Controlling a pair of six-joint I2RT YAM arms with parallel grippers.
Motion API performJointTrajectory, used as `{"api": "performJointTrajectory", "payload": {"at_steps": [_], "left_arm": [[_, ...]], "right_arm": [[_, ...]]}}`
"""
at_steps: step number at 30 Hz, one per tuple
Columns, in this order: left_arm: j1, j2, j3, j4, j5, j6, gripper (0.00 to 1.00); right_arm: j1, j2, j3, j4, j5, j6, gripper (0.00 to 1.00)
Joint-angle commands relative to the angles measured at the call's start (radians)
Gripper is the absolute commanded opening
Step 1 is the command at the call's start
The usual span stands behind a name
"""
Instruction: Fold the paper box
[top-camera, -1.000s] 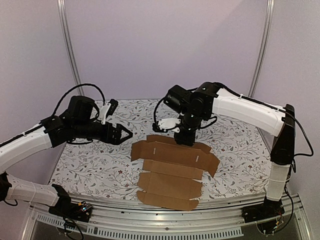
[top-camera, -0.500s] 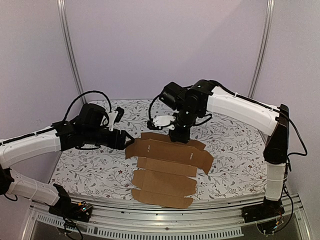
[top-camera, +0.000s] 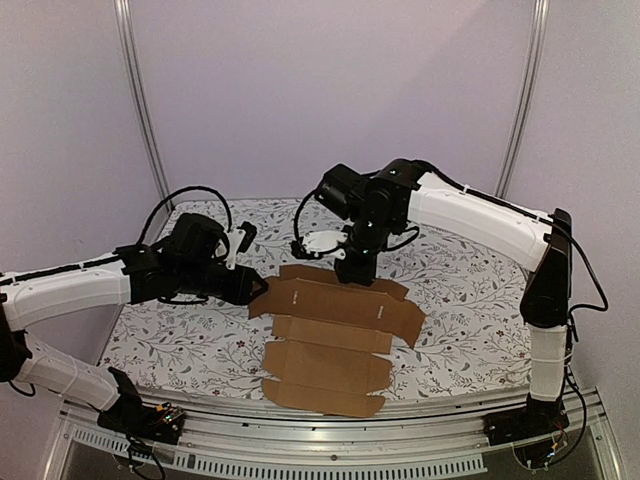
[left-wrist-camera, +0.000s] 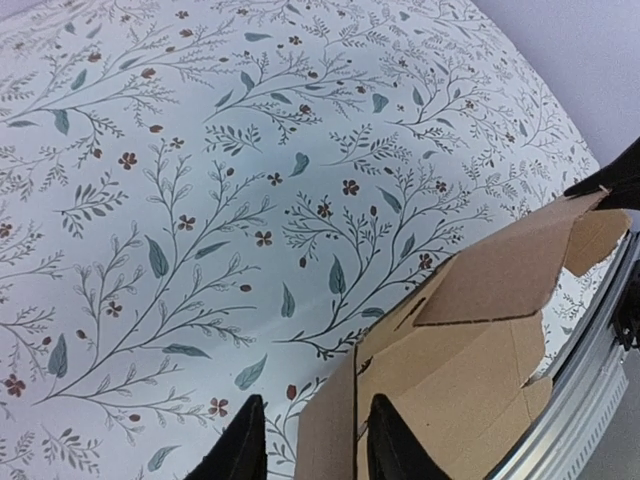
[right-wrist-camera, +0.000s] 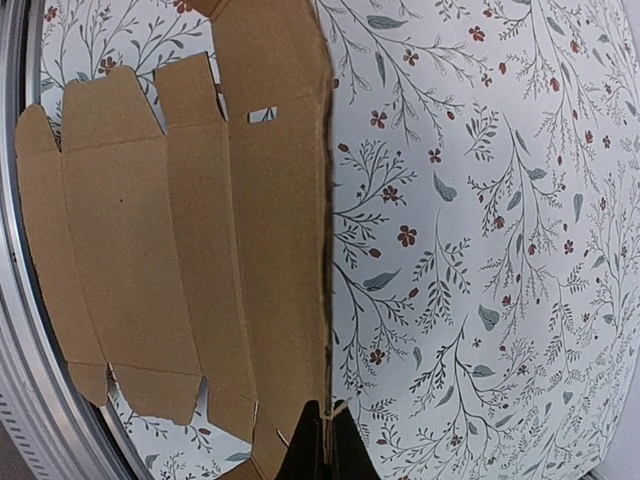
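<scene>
The floral-patterned table (top-camera: 470, 300) carries the paper box (top-camera: 330, 335), an unfolded brown sheet spread from the middle toward the near edge. The top view gives its whole outline. The right wrist view shows the right gripper (right-wrist-camera: 322, 450) pinched tight on the sheet's far long edge. The left wrist view shows the left gripper (left-wrist-camera: 310, 450) narrowly parted, its fingers (left-wrist-camera: 240, 445) straddling the raised left flap with a gap on one side.

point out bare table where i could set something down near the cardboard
Bare table between the paper box and the right arm, and near-left between the left arm and front rail. Crowded along the box's far edge, where the left end effector and right end effector meet it.
</scene>
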Motion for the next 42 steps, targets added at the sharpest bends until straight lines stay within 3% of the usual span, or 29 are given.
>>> {"api": "performJointTrajectory", "payload": {"at_steps": [1,9,16,24,42], "left_arm": [[-0.024,0.010,0.005,-0.013,-0.028,0.023,0.29],[-0.030,0.013,0.008,-0.018,-0.028,0.035,0.00],[-0.044,0.011,0.000,-0.019,-0.078,0.050,0.00],[-0.083,0.007,-0.011,-0.019,-0.139,0.084,0.00],[-0.122,0.005,-0.010,-0.031,-0.201,0.107,0.00]], "right_arm": [[0.002,0.032,0.028,-0.016,-0.011,0.015,0.00],[0.001,0.041,0.038,-0.019,-0.012,0.025,0.00],[-0.011,0.033,0.033,-0.024,-0.060,0.033,0.05],[-0.055,0.015,0.014,-0.022,-0.102,0.030,0.27],[-0.138,-0.043,-0.131,0.022,-0.194,0.022,0.34]]}}
